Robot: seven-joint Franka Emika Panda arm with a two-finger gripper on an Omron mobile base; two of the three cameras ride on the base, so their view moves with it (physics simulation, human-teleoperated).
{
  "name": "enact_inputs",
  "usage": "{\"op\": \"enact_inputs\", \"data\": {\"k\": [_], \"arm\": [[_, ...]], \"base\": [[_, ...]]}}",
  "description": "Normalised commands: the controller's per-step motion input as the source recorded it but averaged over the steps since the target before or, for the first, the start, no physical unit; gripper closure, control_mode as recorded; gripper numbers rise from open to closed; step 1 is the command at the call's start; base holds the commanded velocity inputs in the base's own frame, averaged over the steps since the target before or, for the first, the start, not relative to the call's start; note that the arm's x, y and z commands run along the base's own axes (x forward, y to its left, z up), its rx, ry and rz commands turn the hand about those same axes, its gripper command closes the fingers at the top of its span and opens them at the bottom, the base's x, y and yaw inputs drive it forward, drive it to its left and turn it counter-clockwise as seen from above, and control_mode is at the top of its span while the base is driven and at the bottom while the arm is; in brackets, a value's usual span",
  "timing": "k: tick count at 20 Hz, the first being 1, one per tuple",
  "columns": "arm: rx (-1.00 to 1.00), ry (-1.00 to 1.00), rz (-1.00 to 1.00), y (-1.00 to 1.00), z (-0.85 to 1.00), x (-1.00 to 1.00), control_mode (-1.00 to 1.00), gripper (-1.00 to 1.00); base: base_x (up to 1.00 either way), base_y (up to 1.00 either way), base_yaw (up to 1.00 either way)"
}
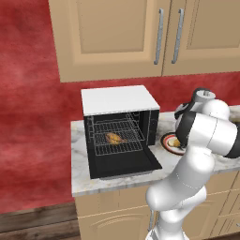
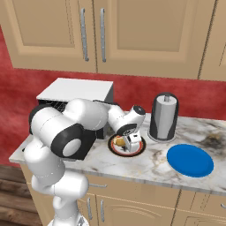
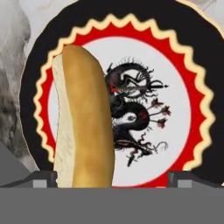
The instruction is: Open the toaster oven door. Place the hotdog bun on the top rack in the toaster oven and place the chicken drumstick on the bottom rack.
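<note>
oven [image 1: 120,99]: black box w/ white top, sitting on the marble tabletop [image 1: 79,164] toward its left end, below the tan cupboards [image 1: 112,37].
oven door [image 1: 123,162]: hanging fully open, lying flat out toward the front edge of the tabletop.
top rack [image 1: 114,125]: wire shelf, sitting bare inside the cavity.
bottom rack [image 1: 115,143]: wire shelf below it, carrying the drumstick.
drumstick [image 1: 114,138]: brown piece lying mid-rack on the bottom rack, inside the oven.
bun [image 3: 83,118]: long tan roll lying on the left part of the plate, partly covering the left side of the dragon print; one end is reaching the plate's near side in the hand view, between the finger tips.
plate [image 3: 183,78]: round, black rim, red/cream zigzag ring, white centre w/ dragon; sitting on the tabletop just right of the oven, between oven and paper towel holder.
end effector [image 2: 128,145]: hovering right over the plate, pointing down; fingers standing wide apart, one each side of the bun's end; can't tell if they are touching it.
paper towel holder: grey-black cylinder standing upright behind-right of the plate.
blue dish [image 2: 190,160]: lying flat near the front edge, right of the plate, apart from it.
</note>
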Motion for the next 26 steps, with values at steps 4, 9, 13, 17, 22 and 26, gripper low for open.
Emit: {"op": "enact_inputs", "data": {"k": [4,9,13,17,22,26], "arm": [[0.0,0.0,0.0,0.0,-0.13,0.21,-1.0,-1.0],[0.0,0.0,0.0,0.0,-0.12,0.19,-1.0,-1.0],[0.01,0.0,0.0,0.0,-0.14,0.08,-1.0,-1.0],[0.02,0.0,0.0,0.0,-0.19,0.12,-1.0,-1.0],[0.03,0.0,0.0,-0.01,-0.07,0.05,-1.0,-1.0],[0.06,0.0,0.0,-0.02,0.0,0.0,-1.0,-1.0]], "base": [[0.0,0.0,0.0],[0.0,0.0,0.0],[0.0,0.0,0.0],[0.0,0.0,0.0],[0.0,0.0,0.0],[0.0,0.0,0.0]]}}
